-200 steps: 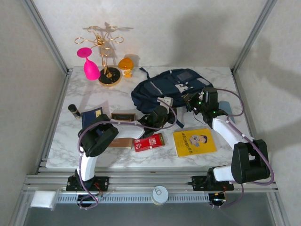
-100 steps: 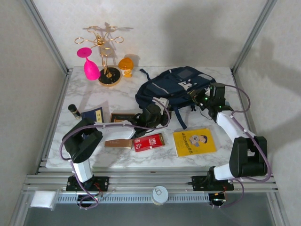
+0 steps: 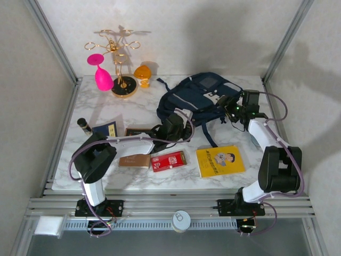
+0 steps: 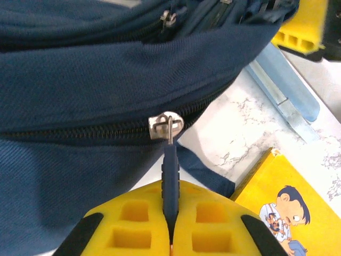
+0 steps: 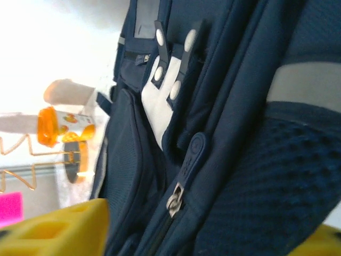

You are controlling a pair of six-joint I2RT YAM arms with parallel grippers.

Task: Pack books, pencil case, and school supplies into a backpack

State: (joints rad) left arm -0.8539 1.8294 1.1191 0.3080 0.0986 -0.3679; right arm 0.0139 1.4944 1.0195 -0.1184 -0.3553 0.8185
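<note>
The navy backpack (image 3: pixel 198 96) lies at the back middle of the table. My left gripper (image 3: pixel 176 126) is at its near edge, shut on a navy zipper pull (image 4: pixel 170 173) that hangs from a metal slider (image 4: pixel 166 127). My right gripper (image 3: pixel 235 106) is at the backpack's right side, its jaws open, with a second zipper pull (image 5: pixel 192 153) lying free between its yellow fingers (image 5: pixel 58 229). The yellow book (image 3: pixel 220 160), red box (image 3: pixel 168 160), brown book (image 3: pixel 139 131) and navy booklet (image 3: pixel 105 129) lie on the marble. The grey-blue pencil case (image 4: pixel 287 88) lies right of the backpack.
A short black cylinder (image 3: pixel 84 125) lies at the left. A brown flat block (image 3: pixel 134 160) sits beside the red box. At the back left stand a gold rack (image 3: pixel 119 64), a pink glass (image 3: pixel 101 74) and an orange cup (image 3: pixel 142 73). Metal frame posts border the table.
My right gripper has opened after moving back and right with the backpack. The backpack has shifted that way too. My left gripper followed, still pinching its zipper pull.
</note>
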